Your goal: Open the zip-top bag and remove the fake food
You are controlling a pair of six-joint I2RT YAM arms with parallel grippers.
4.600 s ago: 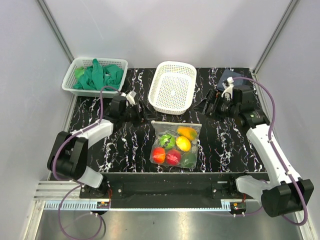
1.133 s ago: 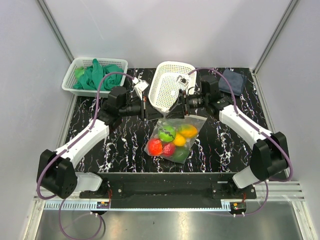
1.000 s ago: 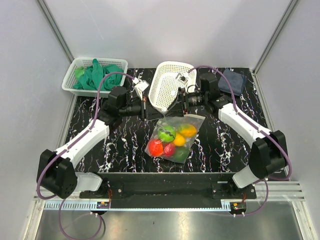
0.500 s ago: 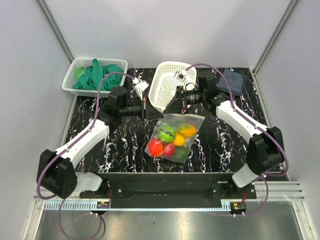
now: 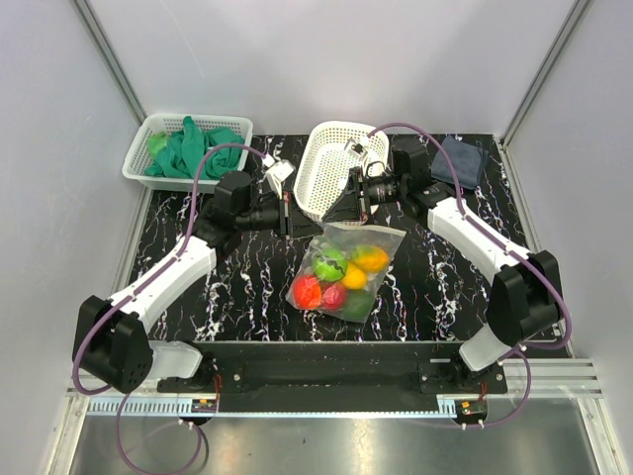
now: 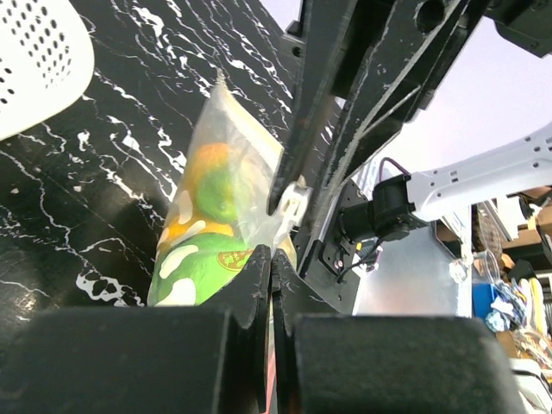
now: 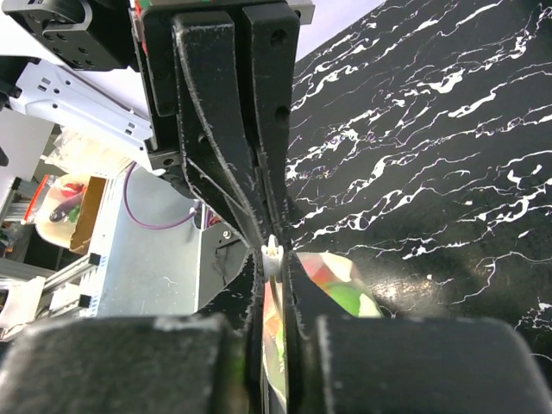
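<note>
The clear zip-top bag (image 5: 341,272) hangs by its top edge between both grippers, its bottom resting on the black marble table. Inside it the fake food shows: a green piece (image 5: 329,263), an orange one (image 5: 372,258) and a red one (image 5: 306,290). My left gripper (image 5: 295,220) is shut on the bag's top edge (image 6: 259,226). Facing it, my right gripper (image 5: 349,210) has its fingers pinched on the white zip slider (image 7: 272,250). In the left wrist view the slider (image 6: 291,203) sits just beyond my left gripper (image 6: 272,259).
A white lattice basket (image 5: 331,173) stands tilted just behind both grippers. At the back left, a second white basket (image 5: 148,168) holds green gloves. A dark folded cloth (image 5: 458,160) lies at the back right.
My right gripper's fingers have closed onto the slider, and it has moved in toward the left gripper. The left gripper has closed on the bag. Since the earliest frame the bag's top has been lifted off the table.
</note>
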